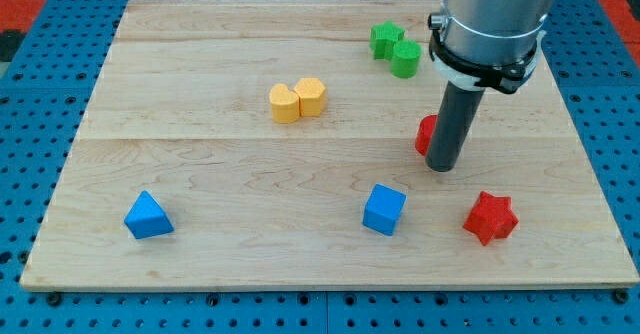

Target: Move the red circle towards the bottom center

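My tip [442, 166] rests on the counter [200, 264] at the view's right, directly in front of the red circle [425, 134], which shows only as a sliver at the rod's left edge. They look to be touching, though the rod hides the contact. There is no hand on this arm, only the rod, so nothing is gripped; the circle can only be pushed.

The circle lies right of centre, about mid-height on the board, well short of the bottom centre.

The main risk, as I judge it, is my position: the tip sits on the circle's right and bottom side, so a push from here would send it left or up, not down. I would need to get round to its top side first. Going round closely could nudge it off course.

A second risk is the blue cube [384, 209], which lies near the path to the bottom centre and could be struck. The red star [490, 217] stands farther right, less likely in the way.
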Tool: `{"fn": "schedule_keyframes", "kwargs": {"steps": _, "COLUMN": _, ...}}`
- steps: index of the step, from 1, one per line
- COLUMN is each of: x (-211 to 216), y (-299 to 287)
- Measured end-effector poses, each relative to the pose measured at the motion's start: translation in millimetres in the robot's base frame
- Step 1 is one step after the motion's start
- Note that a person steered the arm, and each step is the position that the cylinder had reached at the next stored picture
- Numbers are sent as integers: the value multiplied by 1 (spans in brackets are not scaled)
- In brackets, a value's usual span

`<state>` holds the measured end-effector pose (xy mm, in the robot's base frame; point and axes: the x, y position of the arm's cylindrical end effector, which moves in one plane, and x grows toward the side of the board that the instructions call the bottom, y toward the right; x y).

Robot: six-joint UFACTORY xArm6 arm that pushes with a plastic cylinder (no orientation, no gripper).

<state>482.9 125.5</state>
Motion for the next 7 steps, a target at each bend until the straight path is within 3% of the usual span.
{"fn": "schedule_keyframes", "kwargs": {"steps": 2, "x": -8, "y": 19}}
{"fn": "schedule_keyframes", "kwargs": {"steps": 4, "x": -53, "y": 113}}
{"fn": "schedule_keyframes", "kwargs": {"steps": 5, "x": -58, "y": 54}}
{"fn": "schedule_keyframes", "kwargs": {"steps": 6, "x": -57, "y": -51}}
{"fn": "schedule_keyframes", "kwargs": {"steps": 7, "x": -54, "y": -77}}
